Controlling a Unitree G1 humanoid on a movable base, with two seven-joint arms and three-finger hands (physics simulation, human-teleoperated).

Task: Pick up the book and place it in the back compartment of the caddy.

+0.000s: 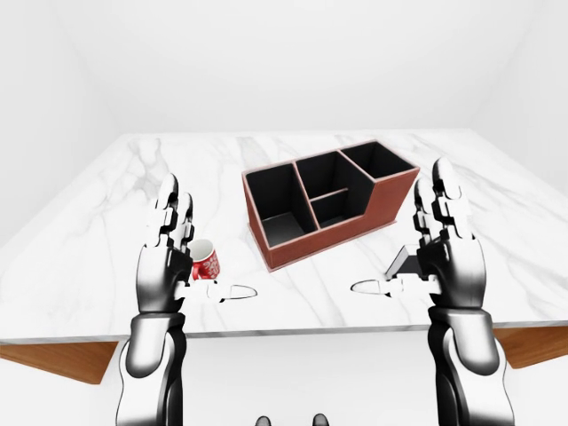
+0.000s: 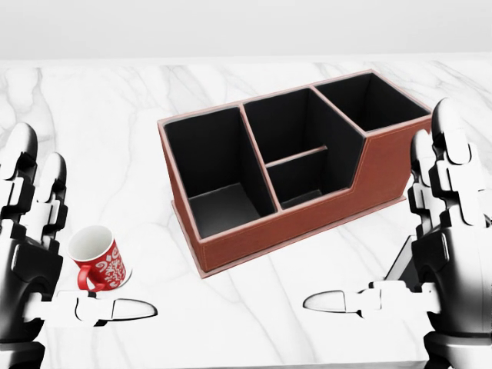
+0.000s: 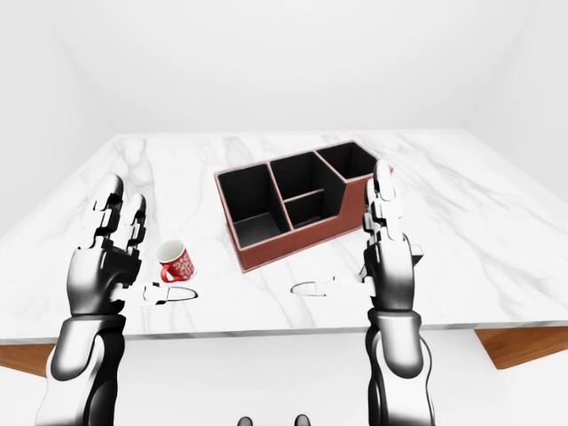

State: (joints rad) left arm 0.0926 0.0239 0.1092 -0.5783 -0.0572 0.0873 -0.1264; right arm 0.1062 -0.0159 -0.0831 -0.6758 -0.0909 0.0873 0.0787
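A brown caddy [image 1: 337, 238] with black compartments stands slanted in the middle of the marble table [image 1: 115, 195]. It has one long compartment at its left end, two small ones in the middle and one at the upper right. A dark, flat book [image 1: 400, 263] lies on the table right of the caddy, mostly hidden behind my right hand; it also shows in the head view [image 2: 400, 266]. My right hand [image 1: 417, 244] is open, fingers up, thumb pointing left, just in front of the book. My left hand [image 1: 177, 240] is open and empty.
A red patterned mug [image 1: 205, 263] stands on the table left of the caddy, right beside my left hand. The table's near edge [image 1: 311, 333] runs across the bottom of the eye views. White walls surround the table.
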